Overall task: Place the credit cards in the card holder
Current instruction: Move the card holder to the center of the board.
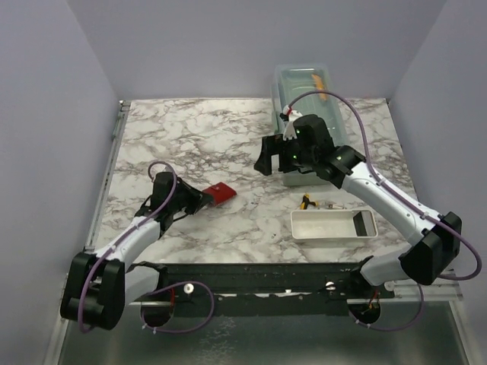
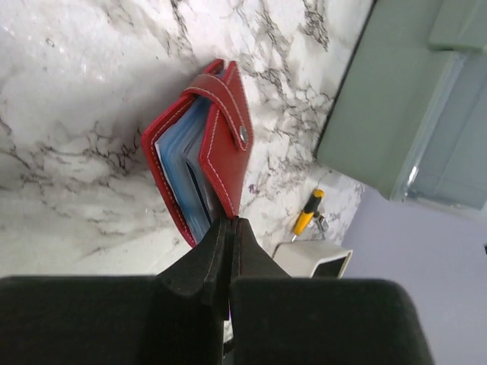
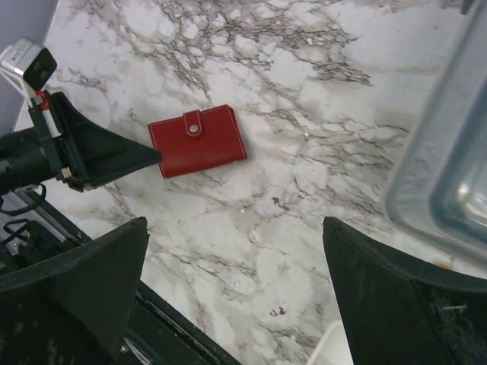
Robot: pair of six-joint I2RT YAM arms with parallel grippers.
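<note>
The small red stitched card holder (image 2: 202, 152) is held tilted above the white marble table (image 1: 190, 129). The left gripper (image 2: 228, 228) is closed, with its tips gripping the holder's edge. The right gripper (image 3: 234, 224) hovers wide open. I think the left one should hold the holder steady, without pushing it away.

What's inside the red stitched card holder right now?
Through the gaping edge of the red stitched card holder, the left wrist view shows bluish sleeves. Whether cards sit in them cannot be seen, because the holder is nearly closed.
</note>
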